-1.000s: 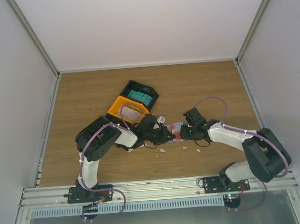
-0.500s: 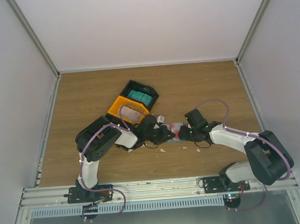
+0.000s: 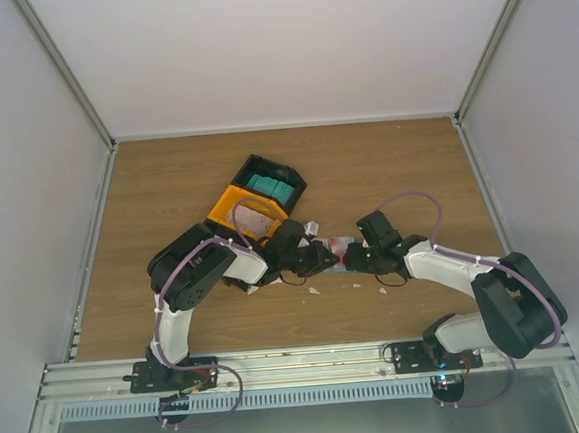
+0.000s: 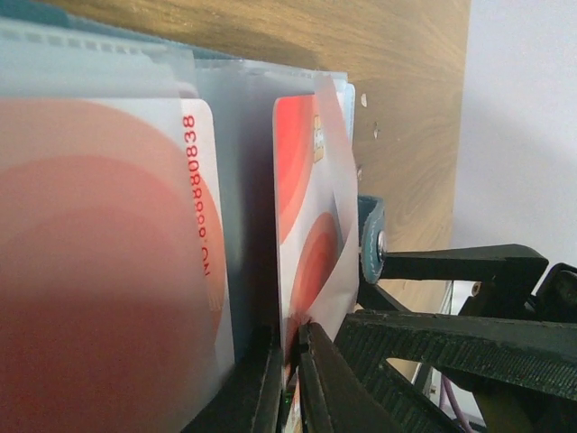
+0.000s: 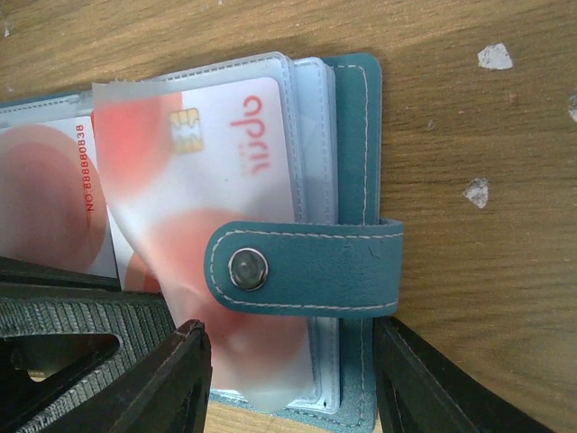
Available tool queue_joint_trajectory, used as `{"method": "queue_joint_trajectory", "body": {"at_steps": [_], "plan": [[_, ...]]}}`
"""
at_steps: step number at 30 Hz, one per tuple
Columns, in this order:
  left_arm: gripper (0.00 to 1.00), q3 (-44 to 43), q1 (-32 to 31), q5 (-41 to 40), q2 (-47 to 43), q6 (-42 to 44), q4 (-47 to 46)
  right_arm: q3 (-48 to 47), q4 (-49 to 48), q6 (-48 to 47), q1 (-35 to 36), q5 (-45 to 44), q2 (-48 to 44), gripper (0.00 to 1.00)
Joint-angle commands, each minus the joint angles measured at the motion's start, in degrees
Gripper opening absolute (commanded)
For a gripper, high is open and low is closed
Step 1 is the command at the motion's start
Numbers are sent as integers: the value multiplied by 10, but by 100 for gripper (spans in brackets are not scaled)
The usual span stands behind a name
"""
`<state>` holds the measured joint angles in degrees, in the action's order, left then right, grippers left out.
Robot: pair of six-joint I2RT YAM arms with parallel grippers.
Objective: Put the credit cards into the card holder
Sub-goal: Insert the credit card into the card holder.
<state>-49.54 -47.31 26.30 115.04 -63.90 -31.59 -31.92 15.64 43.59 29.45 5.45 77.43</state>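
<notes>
The slate-blue card holder lies open on the table between my two grippers. My left gripper is slightly open around a white credit card with red marks, held edge-on with its top inside a clear sleeve of the holder. Another red-marked card sits in the neighbouring sleeve. My right gripper is open, its fingers astride the holder's right half. The holder's snap tab lies across the sleeve with the card.
The black-and-orange bin stands behind the left gripper, with teal cards and whitish cards in its compartments. Small white scraps lie on the wood near the holder, also in the right wrist view.
Both grippers have opened a little at the holder. The left gripper has pushed its card slightly to the right, toward the sleeve.
</notes>
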Motion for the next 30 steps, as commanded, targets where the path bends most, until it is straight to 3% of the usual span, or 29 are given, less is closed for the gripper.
{"method": "queue_joint_trajectory", "body": {"at_steps": [1,15,23,30], "plan": [[12,-2,-9,0,-5,35,21,13,34,18,9,25,-1,50],[40,3,-9,-51,-110,107,147,9,44,25,-2,13,-24,51],[43,-13,-10,-92,-132,137,206,-2,65,23,-8,1,-59,52],[46,-51,-15,-65,-90,167,230,-3,62,21,-8,5,-60,53]]}}
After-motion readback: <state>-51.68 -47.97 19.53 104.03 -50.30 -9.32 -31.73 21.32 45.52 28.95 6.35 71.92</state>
